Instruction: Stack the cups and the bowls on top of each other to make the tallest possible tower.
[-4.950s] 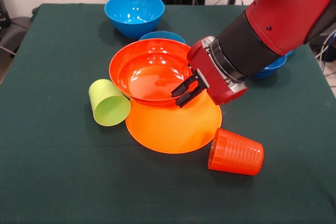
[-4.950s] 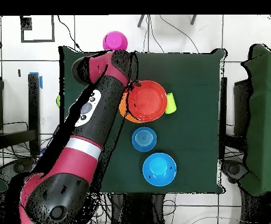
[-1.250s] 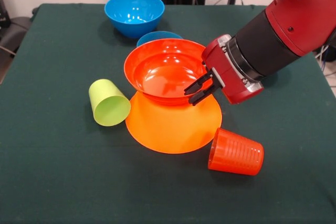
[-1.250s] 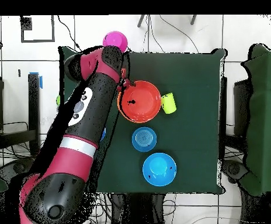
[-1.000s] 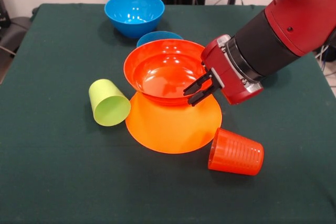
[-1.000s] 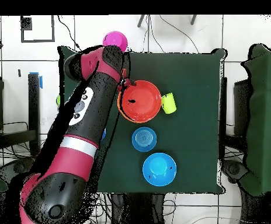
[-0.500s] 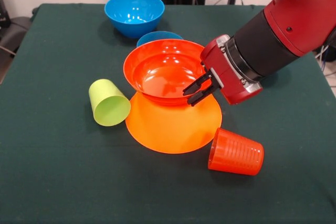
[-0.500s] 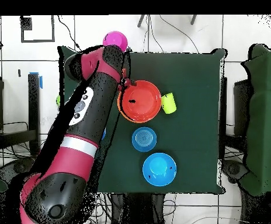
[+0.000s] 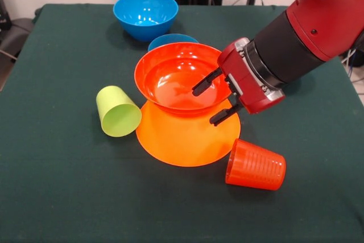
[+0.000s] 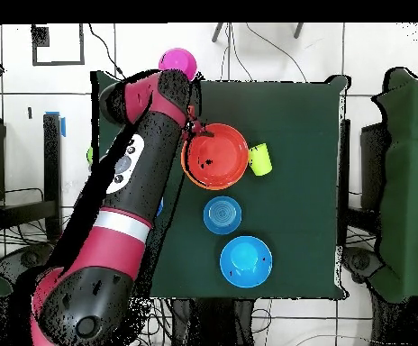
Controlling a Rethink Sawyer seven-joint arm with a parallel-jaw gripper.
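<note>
Since a moment ago we spread our gripper (image 9: 215, 99) apart, releasing the glossy red-orange plastic bowl (image 9: 170, 81) atop the inverted light-orange plastic bowl (image 9: 182, 140); both tumblers beside it remain unstacked.

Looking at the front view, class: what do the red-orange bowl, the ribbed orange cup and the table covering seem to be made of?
Red-orange bowl: likely glossy plastic; bright highlights glint inside it.
Ribbed orange cup: probably plastic too, slightly translucent, with moulded ridges along its wall.
Table covering: looks like matte dark green cloth or felt, showing no reflections.
</note>
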